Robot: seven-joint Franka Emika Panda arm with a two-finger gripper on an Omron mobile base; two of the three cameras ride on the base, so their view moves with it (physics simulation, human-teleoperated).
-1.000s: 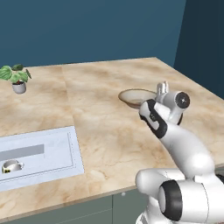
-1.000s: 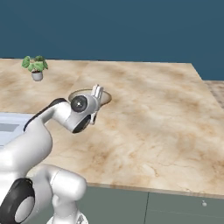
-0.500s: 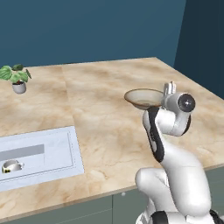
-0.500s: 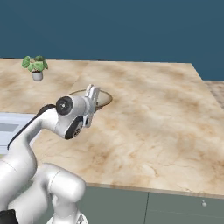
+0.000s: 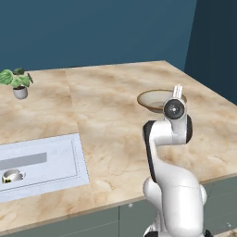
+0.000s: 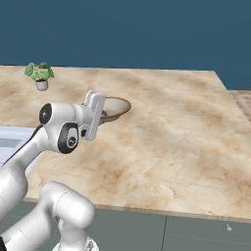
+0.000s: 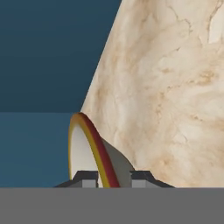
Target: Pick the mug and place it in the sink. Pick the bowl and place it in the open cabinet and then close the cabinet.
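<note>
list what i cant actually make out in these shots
- Bowl: near side hidden by the arm in the left base view; cut by the bottom band in the hand view.
- Pincer: only its tips show in the hand view, astride the bowl's rim.
- Mug in the sink: too small for detail.
- Sink: cut off by the left edge.

Counter (image 5: 106, 115) polished beige marble; bowl (image 6: 115, 107) smooth glazed ceramic.
</note>
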